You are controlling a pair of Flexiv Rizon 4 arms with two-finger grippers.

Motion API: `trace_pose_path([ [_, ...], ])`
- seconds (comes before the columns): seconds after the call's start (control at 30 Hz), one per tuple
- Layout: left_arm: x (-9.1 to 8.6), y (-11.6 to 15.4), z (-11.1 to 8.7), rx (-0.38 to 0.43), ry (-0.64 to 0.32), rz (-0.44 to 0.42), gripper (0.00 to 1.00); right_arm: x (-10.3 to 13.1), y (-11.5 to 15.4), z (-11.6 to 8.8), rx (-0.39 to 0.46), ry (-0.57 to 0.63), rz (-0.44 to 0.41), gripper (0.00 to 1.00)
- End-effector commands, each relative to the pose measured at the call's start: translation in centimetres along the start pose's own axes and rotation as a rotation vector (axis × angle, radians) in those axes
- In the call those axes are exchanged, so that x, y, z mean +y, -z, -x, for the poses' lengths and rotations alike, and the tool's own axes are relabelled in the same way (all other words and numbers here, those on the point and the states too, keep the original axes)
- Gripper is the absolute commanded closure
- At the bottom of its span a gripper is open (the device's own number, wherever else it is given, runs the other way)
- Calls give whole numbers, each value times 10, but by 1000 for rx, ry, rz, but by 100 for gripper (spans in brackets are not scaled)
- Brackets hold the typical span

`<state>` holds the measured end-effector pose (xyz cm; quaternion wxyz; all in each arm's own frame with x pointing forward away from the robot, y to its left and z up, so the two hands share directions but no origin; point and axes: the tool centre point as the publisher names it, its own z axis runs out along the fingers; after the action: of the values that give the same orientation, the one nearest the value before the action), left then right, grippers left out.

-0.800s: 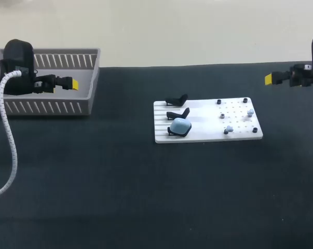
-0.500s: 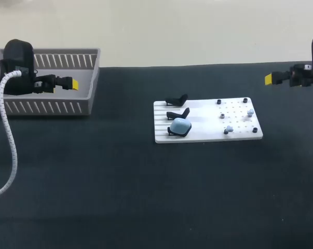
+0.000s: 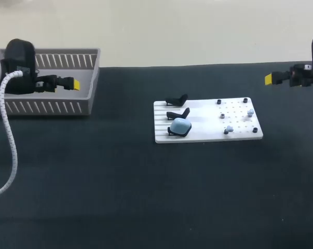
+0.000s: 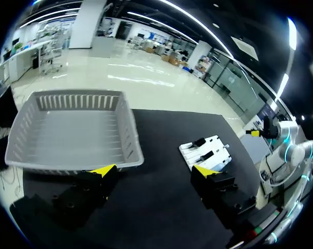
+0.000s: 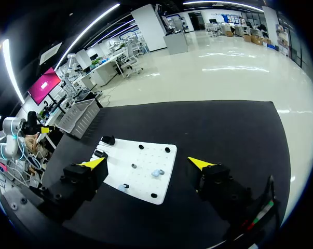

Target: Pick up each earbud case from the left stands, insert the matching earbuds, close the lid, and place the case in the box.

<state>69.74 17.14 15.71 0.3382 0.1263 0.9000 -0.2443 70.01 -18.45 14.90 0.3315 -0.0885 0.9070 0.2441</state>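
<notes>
Over the worktop [image 3: 120, 181], left gripper [image 4: 153, 169] and right gripper [image 5: 147, 163] fingers open, I'd straddle the case [image 3: 180, 126] squarely before closing.

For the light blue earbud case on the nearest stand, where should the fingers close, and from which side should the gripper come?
Probably from above, with the fingers closing across the two rounded flanks of the light blue case. It rests in a black stand that holds it from beneath, so its top and flanks are bare. An empty stand sits just behind it.
</notes>
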Motion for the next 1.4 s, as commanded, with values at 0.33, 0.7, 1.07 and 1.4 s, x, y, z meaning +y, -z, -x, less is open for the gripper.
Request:
trace_pose_path([
  [0.33, -26, -8, 20, 3, -322, -304, 0, 0, 1, 0, 1, 0, -1, 0],
  [0.7, -56, -25, 11, 58, -632, -456, 0, 0, 1, 0, 1, 0, -1, 0],
  [1.07, -76, -41, -2, 120, -817, -556, 0, 0, 1, 0, 1, 0, -1, 0],
  [1.4, -76, -41, -2, 120, -817, -556, 0, 0, 1, 0, 1, 0, -1, 0],
])
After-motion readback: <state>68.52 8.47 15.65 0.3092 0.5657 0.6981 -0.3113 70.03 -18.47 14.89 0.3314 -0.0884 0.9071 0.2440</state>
